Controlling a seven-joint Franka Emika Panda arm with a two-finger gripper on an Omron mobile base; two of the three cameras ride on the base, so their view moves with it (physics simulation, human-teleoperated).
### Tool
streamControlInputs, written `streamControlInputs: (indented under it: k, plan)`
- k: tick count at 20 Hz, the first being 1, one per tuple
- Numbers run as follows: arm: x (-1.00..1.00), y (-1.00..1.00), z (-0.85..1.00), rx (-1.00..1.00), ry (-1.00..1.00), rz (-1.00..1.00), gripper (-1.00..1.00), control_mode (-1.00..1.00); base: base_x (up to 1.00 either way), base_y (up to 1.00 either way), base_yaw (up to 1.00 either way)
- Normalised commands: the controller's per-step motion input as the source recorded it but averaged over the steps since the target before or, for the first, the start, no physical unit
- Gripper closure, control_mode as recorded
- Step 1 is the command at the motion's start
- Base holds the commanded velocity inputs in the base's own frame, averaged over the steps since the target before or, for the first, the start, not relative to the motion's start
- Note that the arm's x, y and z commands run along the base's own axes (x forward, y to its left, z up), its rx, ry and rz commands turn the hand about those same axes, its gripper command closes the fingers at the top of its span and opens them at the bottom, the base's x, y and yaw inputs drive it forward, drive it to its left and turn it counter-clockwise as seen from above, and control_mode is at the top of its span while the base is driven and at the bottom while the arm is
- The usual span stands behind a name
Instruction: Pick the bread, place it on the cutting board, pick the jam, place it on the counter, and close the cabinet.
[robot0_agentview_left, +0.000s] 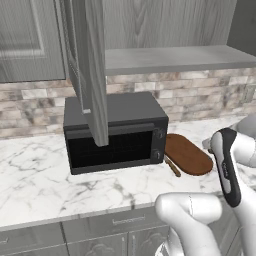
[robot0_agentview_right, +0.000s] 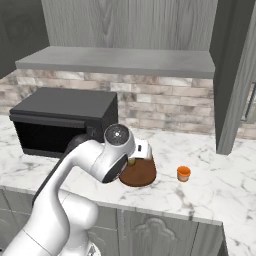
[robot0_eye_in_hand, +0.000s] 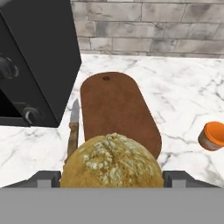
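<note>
claw (robot0_eye_in_hand: 112, 177): clamped on round golden-brown bread (robot0_eye_in_hand: 112, 162) | above near end of dark reddish-brown oval wooden cutting board (robot0_eye_in_hand: 116, 111) | small orange jam jar (robot0_eye_in_hand: 213, 136) on white marble surface (robot0_eye_in_hand: 188, 96), right of board

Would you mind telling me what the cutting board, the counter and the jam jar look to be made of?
Cutting board: apparently wood, matte reddish-brown with faint grain and a small hole near its far end.
Counter: looks like polished marble, white with grey veins.
Jam: material unclear; a smooth orange jar with a paler band, perhaps glass or plastic.
</note>
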Motion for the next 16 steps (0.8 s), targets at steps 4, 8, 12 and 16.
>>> streamControlInputs:
  k: [4,8,12,16]
  plan:
    - [0.0,0.0,-0.37,0.0,0.0,0.03,1.0,-1.0,0.0,0.0,0.0]
    - [0.01,0.0,-0.36,0.0,0.0,0.02,1.0,-1.0,0.0,0.0,0.0]
    - [0.13,0.0,-0.3,0.0,0.0,0.01,1.0,-1.0,0.0,0.0,0.0]
    - [0.29,0.0,-0.23,0.0,0.0,0.0,1.0,-1.0,0.0,0.0,0.0]
